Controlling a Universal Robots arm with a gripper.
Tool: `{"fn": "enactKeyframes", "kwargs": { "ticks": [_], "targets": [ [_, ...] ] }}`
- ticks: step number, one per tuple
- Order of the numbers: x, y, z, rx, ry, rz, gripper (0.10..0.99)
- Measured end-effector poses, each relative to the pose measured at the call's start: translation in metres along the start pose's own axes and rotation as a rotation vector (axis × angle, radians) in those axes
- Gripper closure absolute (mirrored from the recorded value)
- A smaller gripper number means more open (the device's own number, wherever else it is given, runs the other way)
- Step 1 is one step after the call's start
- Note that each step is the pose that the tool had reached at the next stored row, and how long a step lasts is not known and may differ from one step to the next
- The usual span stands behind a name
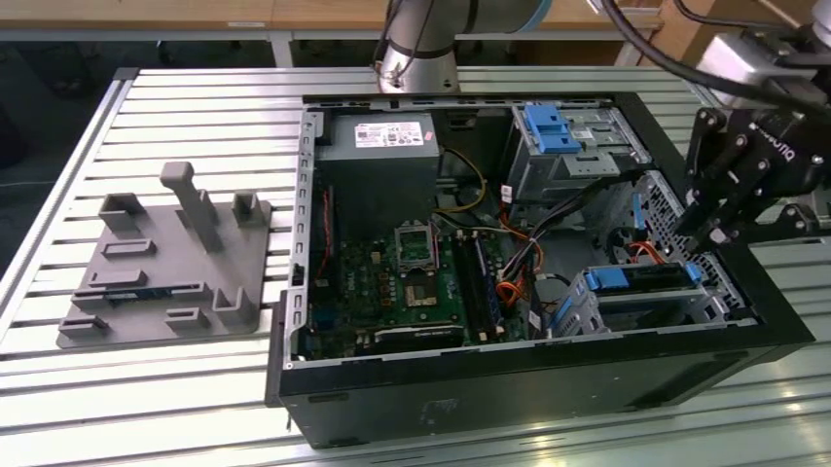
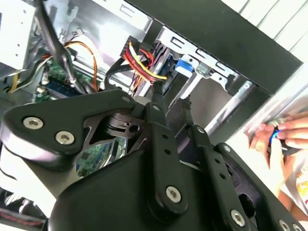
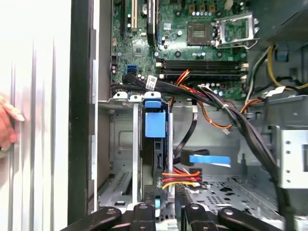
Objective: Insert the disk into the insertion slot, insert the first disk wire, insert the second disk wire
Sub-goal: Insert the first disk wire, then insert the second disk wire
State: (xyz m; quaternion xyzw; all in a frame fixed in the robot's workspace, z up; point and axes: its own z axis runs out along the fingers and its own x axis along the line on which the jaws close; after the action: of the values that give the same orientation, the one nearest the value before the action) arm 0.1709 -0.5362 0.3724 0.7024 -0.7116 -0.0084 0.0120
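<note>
The disk [image 1: 636,279], silver in its blue carrier, sits inside the insertion slot [image 1: 702,309], a low grey cage at the case's corner on the exterior view's right. In the first wrist view the disk [image 3: 155,126] stands edge-on with its blue tab toward the motherboard. My gripper [image 1: 703,239] hangs just over the cage's outer end. A disk wire [image 3: 180,177] of red, yellow and orange strands ends in a black plug near my fingertips [image 3: 150,198], against the disk's end. In the second wrist view the gripper [image 2: 171,96] is part open near that plug of the wire [image 2: 144,62]. A flat blue wire [image 3: 209,160] lies loose beside it.
A taller grey bay with a blue latch [image 1: 556,129] stands behind the cage. Black cable bundles [image 3: 231,115] cross from the motherboard [image 1: 403,282]. A grey fixture plate [image 1: 169,263] lies on the exterior view's left. A person's hand [image 3: 7,126] rests outside the case wall.
</note>
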Motion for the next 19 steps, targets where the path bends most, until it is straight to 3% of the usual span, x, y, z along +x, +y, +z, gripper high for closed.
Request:
{"fn": "enactKeyframes", "kwargs": {
  "ticks": [6, 19],
  "targets": [
    [-0.0080, 0.0006, -0.0244, 0.000, 0.0000, 0.000, 0.784],
    [-0.0081, 0.0006, -0.0253, 0.000, 0.0000, 0.000, 0.784]
  ]
}}
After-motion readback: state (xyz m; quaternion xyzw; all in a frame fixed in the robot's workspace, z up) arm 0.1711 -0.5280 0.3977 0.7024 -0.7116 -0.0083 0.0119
